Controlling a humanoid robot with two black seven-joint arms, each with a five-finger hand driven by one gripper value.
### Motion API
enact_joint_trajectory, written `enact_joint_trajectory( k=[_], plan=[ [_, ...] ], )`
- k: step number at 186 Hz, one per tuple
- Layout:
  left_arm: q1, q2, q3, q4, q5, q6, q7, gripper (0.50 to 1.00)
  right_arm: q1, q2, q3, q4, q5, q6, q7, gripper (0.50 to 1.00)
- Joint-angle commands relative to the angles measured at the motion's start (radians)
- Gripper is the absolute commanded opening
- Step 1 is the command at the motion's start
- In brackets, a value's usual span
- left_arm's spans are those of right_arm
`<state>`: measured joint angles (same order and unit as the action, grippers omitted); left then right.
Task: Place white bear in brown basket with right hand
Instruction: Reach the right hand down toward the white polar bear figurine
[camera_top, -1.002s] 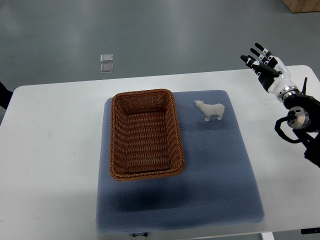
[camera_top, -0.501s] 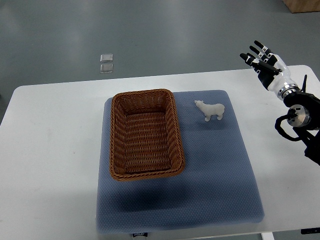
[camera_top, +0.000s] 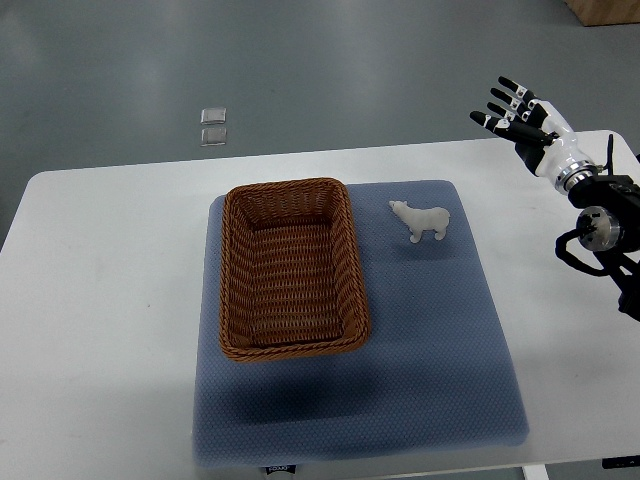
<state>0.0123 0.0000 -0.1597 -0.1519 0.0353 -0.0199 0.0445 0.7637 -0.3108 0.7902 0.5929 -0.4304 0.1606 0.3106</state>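
A small white bear (camera_top: 421, 220) stands upright on the blue mat (camera_top: 430, 340), just right of the brown wicker basket (camera_top: 289, 267). The basket has nothing in it. My right hand (camera_top: 516, 118) hovers at the table's far right edge, well up and to the right of the bear, with its fingers spread and holding nothing. Its arm comes in from the right edge. The left arm does not show.
The mat lies on a white table (camera_top: 100, 300). Two small clear squares (camera_top: 212, 127) lie on the grey floor beyond the table. A cardboard box corner (camera_top: 605, 12) shows at the top right.
My right hand has lifted slightly up and away from the table, staying spread. The bear and basket have not moved.
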Motion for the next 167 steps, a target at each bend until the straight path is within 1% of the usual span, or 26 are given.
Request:
enact_joint_trajectory(
  k=[1, 33, 69, 89, 114, 137, 167],
  plan=[
    [0.0, 0.0, 0.0, 0.0, 0.0, 0.0, 0.0, 1.0, 0.0, -0.001, 0.0, 0.011, -0.125, 0.002, 0.002, 0.921],
    [0.0, 0.0, 0.0, 0.0, 0.0, 0.0, 0.0, 1.0, 0.005, -0.028, -0.014, 0.093, -0.369, 0.002, 0.012, 0.921],
    [0.0, 0.0, 0.0, 0.0, 0.0, 0.0, 0.0, 1.0, 0.039, -0.077, -0.117, 0.169, -0.629, 0.0, 0.013, 0.921],
    [0.0, 0.0, 0.0, 0.0, 0.0, 0.0, 0.0, 1.0, 0.063, -0.091, -0.183, 0.205, -0.715, -0.001, 0.013, 0.919],
    [0.0, 0.0, 0.0, 0.0, 0.0, 0.0, 0.0, 1.0, 0.086, -0.093, -0.269, 0.217, -0.791, -0.01, 0.012, 0.919],
    [0.0, 0.0, 0.0, 0.0, 0.0, 0.0, 0.0, 1.0, 0.092, -0.105, -0.313, 0.232, -0.85, -0.012, 0.012, 0.917],
    [0.0, 0.0, 0.0, 0.0, 0.0, 0.0, 0.0, 1.0, 0.095, -0.11, -0.348, 0.237, -0.912, -0.013, 0.012, 0.903]
  ],
)
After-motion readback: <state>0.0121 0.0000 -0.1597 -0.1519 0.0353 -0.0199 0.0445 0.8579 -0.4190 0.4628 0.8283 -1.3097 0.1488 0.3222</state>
